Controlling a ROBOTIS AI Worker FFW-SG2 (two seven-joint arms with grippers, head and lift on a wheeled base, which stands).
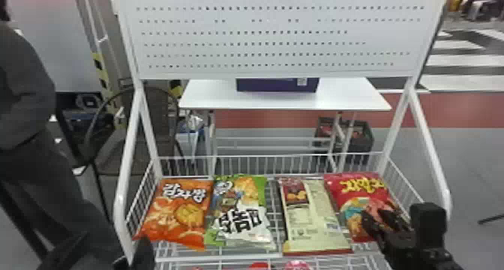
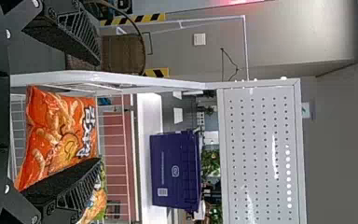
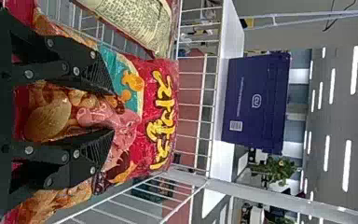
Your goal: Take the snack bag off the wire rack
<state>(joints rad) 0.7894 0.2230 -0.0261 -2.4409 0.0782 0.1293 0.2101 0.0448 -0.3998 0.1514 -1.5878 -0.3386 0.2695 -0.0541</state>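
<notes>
My right gripper is over the lower part of the red snack bag, at the right end of the wire rack. In the right wrist view, the right gripper is shut on the red bag, its puffed, creased front bulging between the two fingers. The bag lies in the basket, its upper end towards the back wires. A dark part of the left arm shows at the head view's lower left. In the left wrist view, the left gripper stands open before the orange bag, holding nothing.
Left of the red bag lie a cream bag, a green-and-white bag and an orange bag. White side wires and a slanted post stand close to the right gripper. A perforated panel rises behind.
</notes>
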